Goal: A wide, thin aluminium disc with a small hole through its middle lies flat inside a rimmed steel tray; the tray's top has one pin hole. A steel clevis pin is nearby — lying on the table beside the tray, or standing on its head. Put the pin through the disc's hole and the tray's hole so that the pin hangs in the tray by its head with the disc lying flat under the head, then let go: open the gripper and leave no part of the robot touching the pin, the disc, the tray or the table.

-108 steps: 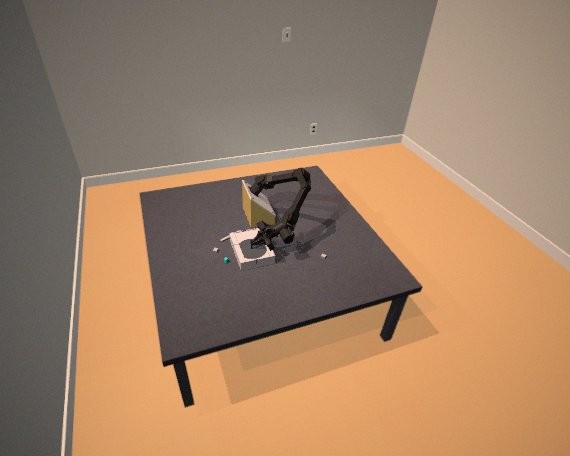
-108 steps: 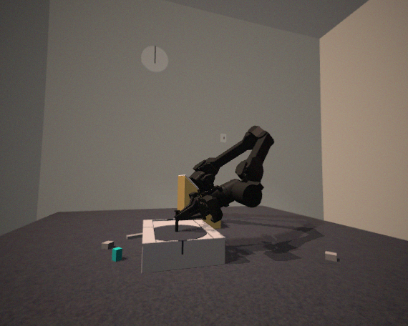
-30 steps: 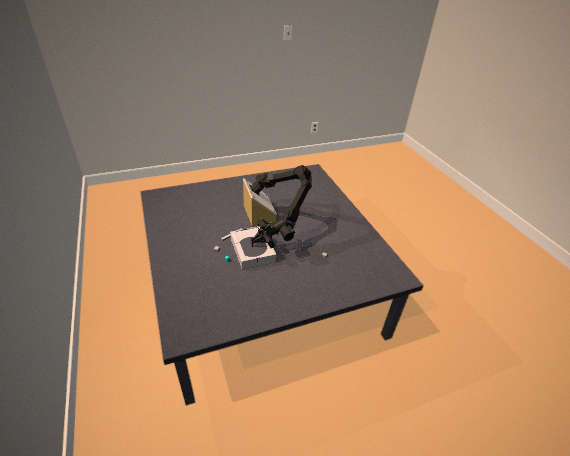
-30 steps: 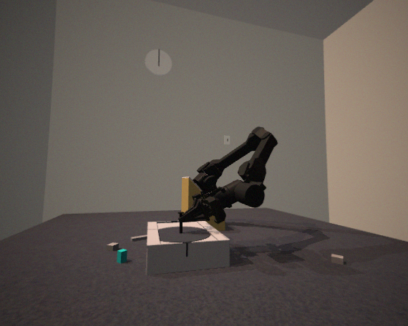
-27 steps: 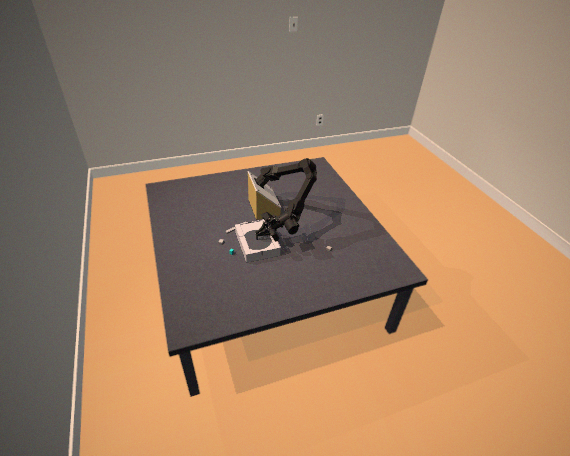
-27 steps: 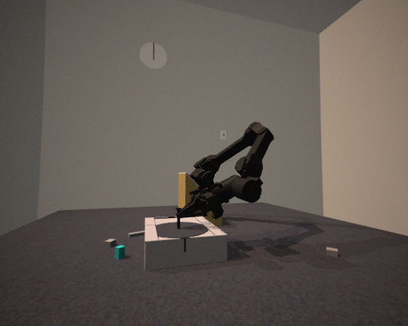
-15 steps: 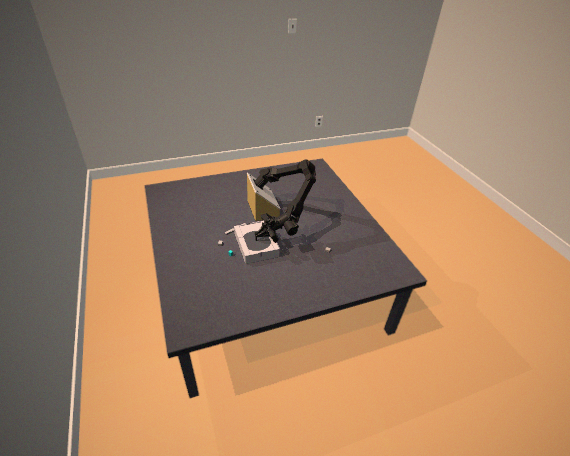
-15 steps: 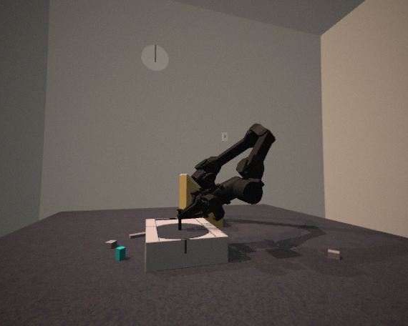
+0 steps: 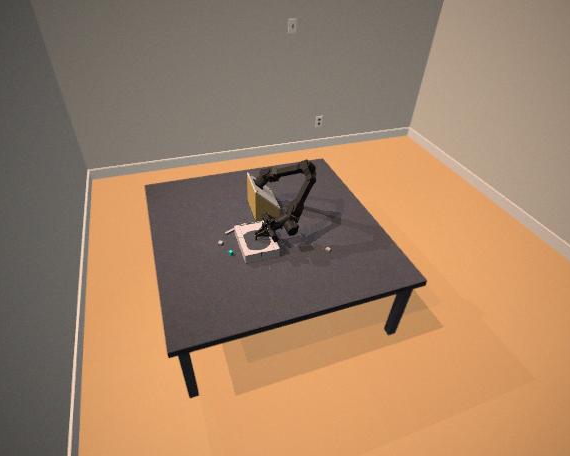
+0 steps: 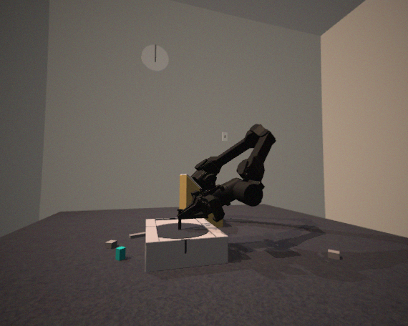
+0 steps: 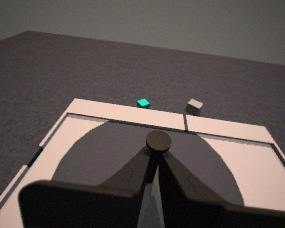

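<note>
Pin: the steel clevis pin (image 9: pixel 256 238) (image 10: pixel 180 224) (image 11: pixel 158 141) is upright, head uppermost, above the middle region of the tray; whether its lower end has entered a hole cannot be told
Gripper: the gripper (image 9: pixel 258 234) (image 10: pixel 180 215) (image 11: pixel 154 152) is clenched on the pin just below its head, fingers slanting down over the tray
Disc: the wide grey disc (image 9: pixel 253 246) (image 10: pixel 167 232) (image 11: pixel 210 155) lies flat inside the tray rim; its centre hole cannot be made out
Tray: the white-looking rimmed tray (image 9: pixel 239 242) (image 10: pixel 165 257) (image 11: pixel 105 109) stands on the dark table (image 9: pixel 281 295) (image 10: pixel 58 293) (image 11: pixel 30 75)
Teal block: the teal block (image 9: pixel 231 253) (image 10: pixel 120 253) (image 11: pixel 143 103) is near the tray, outside its rim
Grey block: the small grey block (image 9: pixel 220 242) (image 10: pixel 111 244) (image 11: pixel 194 106) is on the same side of the tray, a little farther out
Yellow panel: the yellow-sided panel (image 9: pixel 253 200) (image 10: pixel 183 193) stands behind the tray in the exterior view
</note>
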Robot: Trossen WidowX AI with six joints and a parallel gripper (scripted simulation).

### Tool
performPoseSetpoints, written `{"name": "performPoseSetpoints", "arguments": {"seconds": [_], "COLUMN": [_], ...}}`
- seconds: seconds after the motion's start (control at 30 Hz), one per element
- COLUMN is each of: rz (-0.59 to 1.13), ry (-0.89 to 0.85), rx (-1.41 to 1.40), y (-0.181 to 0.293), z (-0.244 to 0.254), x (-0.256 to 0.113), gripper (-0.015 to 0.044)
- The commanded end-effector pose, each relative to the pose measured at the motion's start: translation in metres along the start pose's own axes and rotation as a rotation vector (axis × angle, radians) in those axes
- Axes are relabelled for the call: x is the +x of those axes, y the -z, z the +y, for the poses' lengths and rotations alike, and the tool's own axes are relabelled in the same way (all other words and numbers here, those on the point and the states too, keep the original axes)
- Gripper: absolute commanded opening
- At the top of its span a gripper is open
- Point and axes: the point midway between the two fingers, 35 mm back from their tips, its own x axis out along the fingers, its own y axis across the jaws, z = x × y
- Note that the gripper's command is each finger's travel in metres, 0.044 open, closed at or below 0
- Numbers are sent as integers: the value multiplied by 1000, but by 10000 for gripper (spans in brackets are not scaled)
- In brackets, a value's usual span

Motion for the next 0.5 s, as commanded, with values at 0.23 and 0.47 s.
{"name": "performPoseSetpoints", "arguments": {"seconds": [0.23,0.47], "rz": [14,14], "ry": [-4,-4], "rx": [15,14], "y": [0,-1], "z": [-5,-7], "x": [1,2], "gripper": [0,0]}}
